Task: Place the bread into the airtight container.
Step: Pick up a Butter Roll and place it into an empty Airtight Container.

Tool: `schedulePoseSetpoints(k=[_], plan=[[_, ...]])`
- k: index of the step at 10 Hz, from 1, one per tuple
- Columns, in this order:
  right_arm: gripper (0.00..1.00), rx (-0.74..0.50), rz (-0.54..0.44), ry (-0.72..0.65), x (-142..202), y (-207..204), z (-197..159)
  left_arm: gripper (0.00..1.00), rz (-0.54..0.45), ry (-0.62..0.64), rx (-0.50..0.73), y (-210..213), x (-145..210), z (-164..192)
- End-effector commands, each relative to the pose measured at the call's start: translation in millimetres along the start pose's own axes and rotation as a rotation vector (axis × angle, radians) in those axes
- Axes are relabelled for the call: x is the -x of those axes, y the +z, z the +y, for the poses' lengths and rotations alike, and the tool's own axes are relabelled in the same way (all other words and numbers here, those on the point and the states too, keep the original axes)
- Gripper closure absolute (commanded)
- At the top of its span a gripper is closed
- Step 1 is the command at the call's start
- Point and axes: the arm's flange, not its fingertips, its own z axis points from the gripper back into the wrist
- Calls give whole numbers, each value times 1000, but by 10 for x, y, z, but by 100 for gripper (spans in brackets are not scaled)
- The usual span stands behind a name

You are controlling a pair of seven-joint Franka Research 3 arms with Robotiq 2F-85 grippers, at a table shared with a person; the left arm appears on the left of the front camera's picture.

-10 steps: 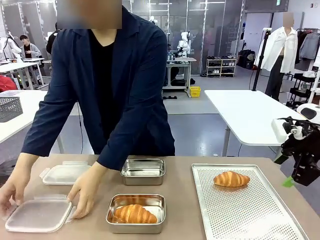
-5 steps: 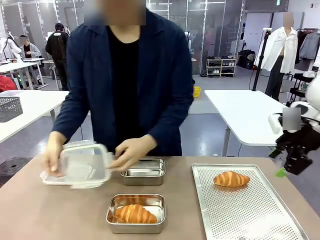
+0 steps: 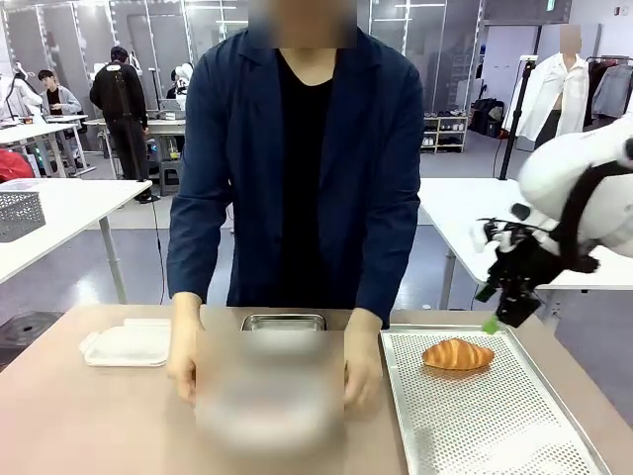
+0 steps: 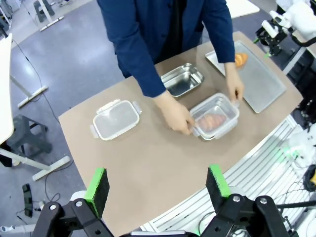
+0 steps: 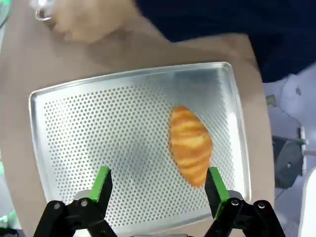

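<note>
A croissant (image 3: 457,354) lies on the far part of a perforated metal tray (image 3: 475,426) at the right. My right gripper (image 3: 499,315) hangs open just above and to the right of it; in the right wrist view the croissant (image 5: 191,144) sits ahead of the open fingertips (image 5: 159,185), nearer the right one. In front of the person, a steel container with another croissant inside (image 4: 213,117) is under a clear lid that both of the person's hands press on. My left gripper (image 4: 158,190) is open high above the table.
An empty steel container (image 3: 284,322) stands behind the lidded one. A second clear lid (image 3: 127,346) lies at the table's left. The person's hand (image 5: 84,24) is close to the tray's (image 5: 123,148) left corner. The near half of the tray is bare.
The person lifted the clear lid from the left and brought it over the near container with the croissant. My right arm swung left and now hangs over the tray by the croissant.
</note>
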Motion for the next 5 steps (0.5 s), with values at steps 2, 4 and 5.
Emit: schedulePoseSetpoints(k=[2, 4, 5], plan=[[6, 145, -335, -171, 1901, 1143, 545, 0, -4, -3, 0, 1, -17, 0], [6, 193, -478, -179, 2852, 1349, 1025, 0, -4, -3, 0, 1, -17, 0], [6, 247, -578, -214, 3214, 1303, 1280, 0, -4, -3, 0, 1, -17, 0]])
